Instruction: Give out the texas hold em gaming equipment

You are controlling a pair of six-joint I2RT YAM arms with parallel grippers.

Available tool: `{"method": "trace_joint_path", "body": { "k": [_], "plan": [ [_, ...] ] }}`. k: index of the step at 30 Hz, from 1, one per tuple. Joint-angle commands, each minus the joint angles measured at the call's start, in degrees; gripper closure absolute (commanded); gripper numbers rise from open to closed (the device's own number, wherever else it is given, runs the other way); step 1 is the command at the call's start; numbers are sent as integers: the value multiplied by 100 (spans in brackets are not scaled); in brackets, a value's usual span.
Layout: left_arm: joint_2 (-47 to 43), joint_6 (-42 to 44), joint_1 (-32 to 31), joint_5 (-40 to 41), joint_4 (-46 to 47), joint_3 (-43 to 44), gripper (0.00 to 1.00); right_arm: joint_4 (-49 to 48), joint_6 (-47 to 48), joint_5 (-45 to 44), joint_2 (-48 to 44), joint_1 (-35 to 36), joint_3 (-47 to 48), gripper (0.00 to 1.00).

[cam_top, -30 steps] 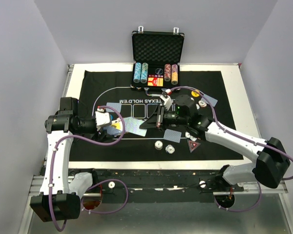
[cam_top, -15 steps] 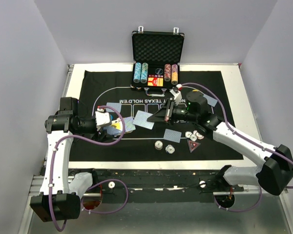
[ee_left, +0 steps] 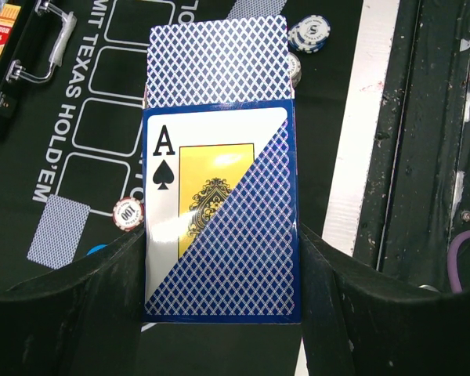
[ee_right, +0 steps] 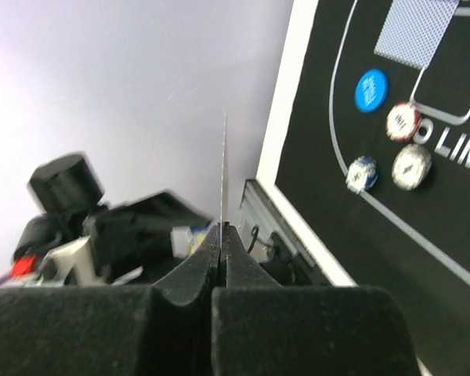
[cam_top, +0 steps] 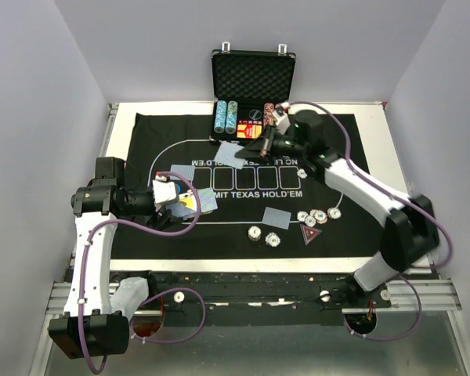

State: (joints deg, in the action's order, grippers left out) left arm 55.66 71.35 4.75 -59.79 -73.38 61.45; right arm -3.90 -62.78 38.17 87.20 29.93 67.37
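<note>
Mat, black and printed with hold'em lettering, covers most of the table. The black foam-lined case stands open at its far edge, with chip rows in the tray. My left gripper hangs over the mat's left part, one finger pressed against each long side of the card pack (ace of spades on its face, blue-backed cards sticking out of the open end). My right gripper reaches to just in front of the case, jaws squeezed together on a single card. From my wrist that card shows only as a thin edge rising between the fingertips, and from above it lies over the far line of lettering. Two loose cards lie face down on the mat, one at left and one nearer the front. Striped chips sit in a pair near the front card and a small cluster to its right. The red triangular marker lies just below that cluster. A blue button rests flat on the mat beside three chips.
</note>
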Motion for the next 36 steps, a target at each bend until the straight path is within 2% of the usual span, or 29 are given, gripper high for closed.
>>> {"method": "trace_joint_path", "body": {
  "k": [1,5,9,14,17,22,25,30,36],
  "plan": [
    [-134,98,8,-288,-35,16,54,-154,390,480,1612,39,889,99],
    [-143,89,8,-279,-88,42,54,169,749,446,3116,337,2328,99],
    [-161,72,-1,-288,-123,86,54,1092,1101,138,4671,627,4183,99],
    [-169,28,-1,-305,-132,78,54,1523,996,-55,6157,698,6021,99],
    [-187,19,8,-297,-185,78,54,1489,830,-56,6809,689,6691,99],
    [-301,63,-1,-253,-159,16,54,935,504,-46,7144,733,6771,94],
    [-275,28,-1,-287,-159,-19,54,935,504,-161,7250,768,6771,81],
    [-275,19,8,-314,-220,-19,53,1207,688,-451,7154,821,6544,44],
    [-371,-25,-1,-323,-132,-89,54,1900,1276,-1012,6495,821,6209,24]
  ]
}}
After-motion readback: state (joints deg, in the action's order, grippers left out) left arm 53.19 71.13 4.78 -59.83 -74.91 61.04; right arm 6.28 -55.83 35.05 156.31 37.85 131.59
